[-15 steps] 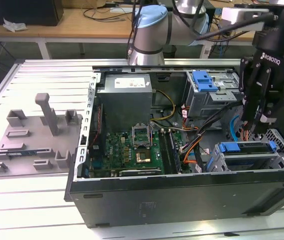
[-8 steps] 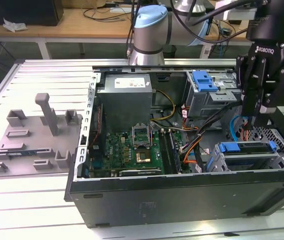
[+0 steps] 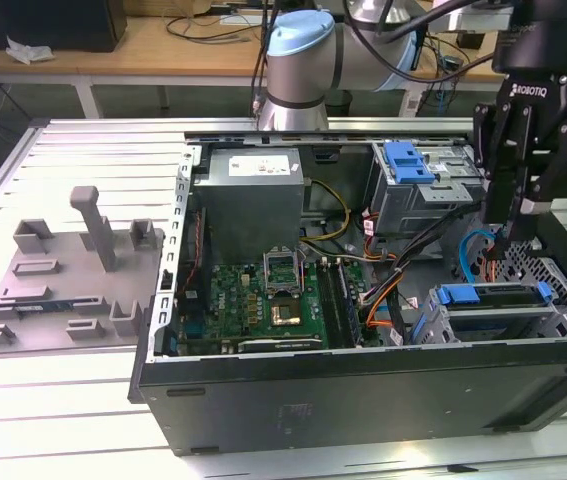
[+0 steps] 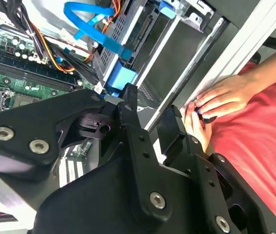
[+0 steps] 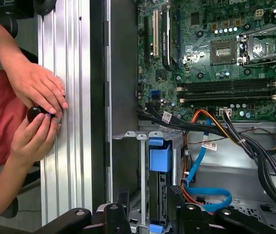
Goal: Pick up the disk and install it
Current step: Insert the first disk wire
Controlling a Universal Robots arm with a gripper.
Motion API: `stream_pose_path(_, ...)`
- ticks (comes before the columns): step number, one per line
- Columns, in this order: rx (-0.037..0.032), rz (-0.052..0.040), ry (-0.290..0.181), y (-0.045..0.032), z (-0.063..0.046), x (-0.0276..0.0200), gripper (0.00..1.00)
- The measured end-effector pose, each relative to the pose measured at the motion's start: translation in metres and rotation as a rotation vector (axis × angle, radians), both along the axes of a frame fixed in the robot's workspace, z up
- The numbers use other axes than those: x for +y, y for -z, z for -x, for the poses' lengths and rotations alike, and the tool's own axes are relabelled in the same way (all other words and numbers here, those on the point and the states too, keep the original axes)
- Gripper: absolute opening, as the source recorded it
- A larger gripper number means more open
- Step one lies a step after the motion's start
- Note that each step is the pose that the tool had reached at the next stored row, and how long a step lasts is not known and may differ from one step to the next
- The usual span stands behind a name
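The hand (image 3: 504, 238) hangs over the right end of the open computer case (image 3: 363, 395), as the exterior view has it, directly above the nearer of two metal drive cages (image 3: 441, 330). Its fingers (image 4: 128, 100) stand apart with nothing between them, so it grips nothing.

The disk (image 3: 493, 297) sits on edge inside that near cage, close to the case's near wall. Its blue carrier rail runs along the top, which puts the rail where fingers coming from above can reach it. In the first wrist view the disk (image 5: 160, 156) lies in line with the gap between the fingers, so the hand looks centred on it. I judge the disk to be in its slot, but whether it is pushed fully home I cannot tell.

The far cage (image 3: 433, 195) carries its own blue latch (image 3: 408, 160), well apart from the hand. Orange and blue cables (image 5: 211, 195) loop just beside the near cage, clear of the slot.

A person's two hands (image 5: 38, 90) rest on the bench (image 5: 64, 146) outside the case's near wall, holding a small dark knob (image 5: 34, 113)
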State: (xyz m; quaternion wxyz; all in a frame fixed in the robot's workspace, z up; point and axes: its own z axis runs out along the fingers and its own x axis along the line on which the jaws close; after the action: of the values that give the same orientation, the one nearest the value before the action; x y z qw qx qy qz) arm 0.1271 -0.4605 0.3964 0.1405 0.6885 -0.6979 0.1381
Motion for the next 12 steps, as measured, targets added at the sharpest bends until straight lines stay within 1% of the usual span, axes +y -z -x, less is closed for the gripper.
stream_pose_path(1, 0.0016, 0.0016, 0.0, -0.0001, -0.002, 0.0007, 0.44)
stream_pose_path(3, 0.0074, 0.0031, -0.001, -0.0001, -0.008, 0.0032, 0.44)
stream_pose_path(5, 0.0097, 0.0031, -0.002, -0.0001, -0.013, 0.0052, 0.44)
stream_pose_path(9, 0.0101, 0.003, -0.012, 0.0, -0.02, 0.0079, 0.44)
stream_pose_path(12, 0.011, 0.004, -0.014, 0.0001, -0.029, 0.011, 0.44)
